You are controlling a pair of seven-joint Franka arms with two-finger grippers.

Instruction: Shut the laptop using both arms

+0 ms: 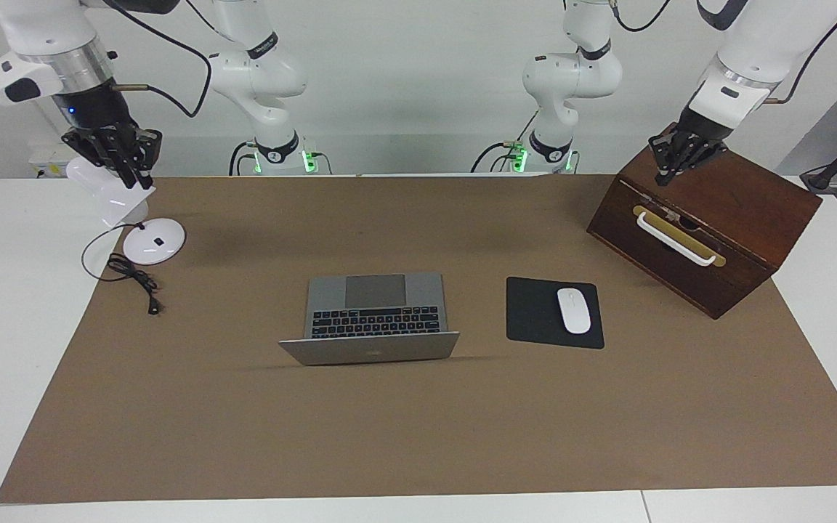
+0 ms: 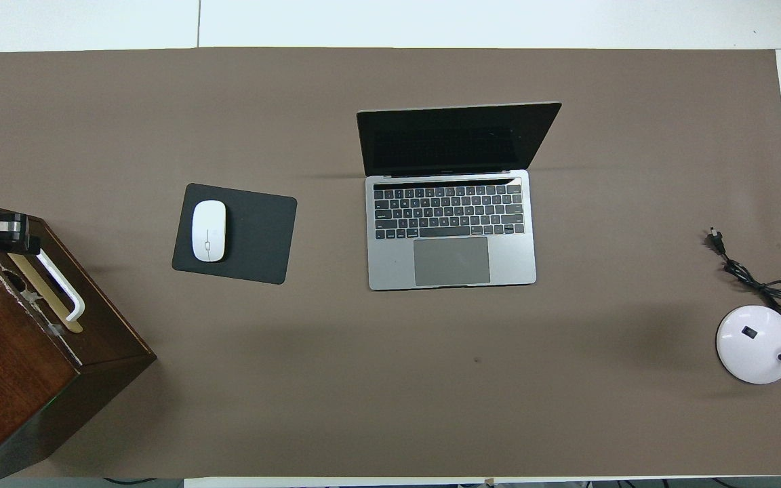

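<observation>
Laptop (image 1: 371, 319) sits wide open mid-table beside the mouse pad (image 1: 554, 312). My left gripper (image 1: 676, 161) hangs over the wooden box (image 1: 709, 225), right gripper (image 1: 122, 156) over the lamp (image 1: 144, 232); left is shut, can't tell the right's finger gap, neither holding anything. I'd push the lid's top edge evenly from both corners.

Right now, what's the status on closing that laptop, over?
Left gripper over the wooden box, right gripper over the desk lamp, both waiting. Laptop open, untouched. Nothing on its keyboard.

A brown mat (image 1: 418, 436) covers the white table (image 1: 19, 290). On it sit an open laptop (image 1: 375, 305), a mouse pad (image 1: 535, 316), a wooden box (image 1: 709, 225), and a lamp (image 1: 153, 240) with its cord (image 1: 131, 276).
</observation>
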